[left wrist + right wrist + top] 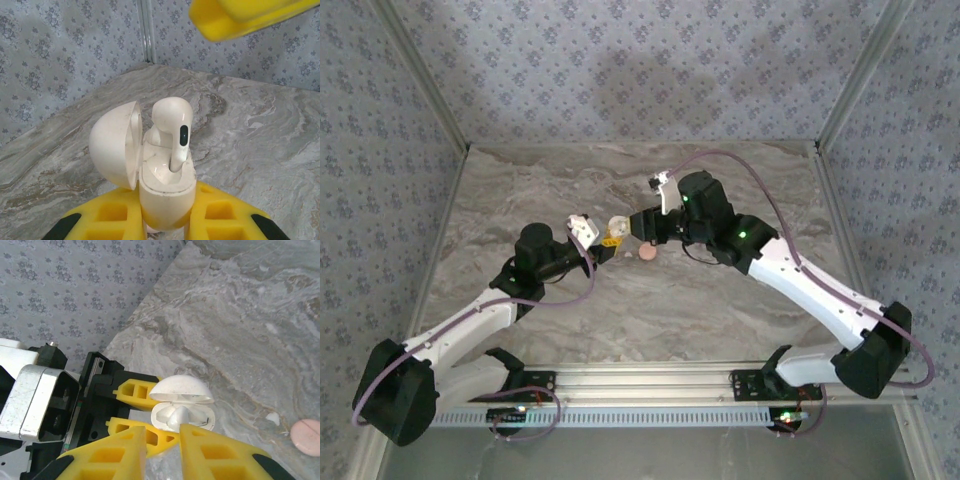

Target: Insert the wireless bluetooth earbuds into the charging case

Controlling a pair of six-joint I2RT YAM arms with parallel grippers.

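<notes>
Left gripper (167,220) clenches the open charging case (165,187) above the table's (260,145) middle, one earbud (175,125) standing stem-down inside, seemingly not fully seated; right gripper (162,450), narrowly parted and empty, hovers close by: seating step, gentle downward press likely next.

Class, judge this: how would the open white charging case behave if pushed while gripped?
Probably stiff: the charging case looks like a hard glossy shell. Likely slippery: its rounded sides sit in the left end effector. Its open lid could swing if knocked.
</notes>
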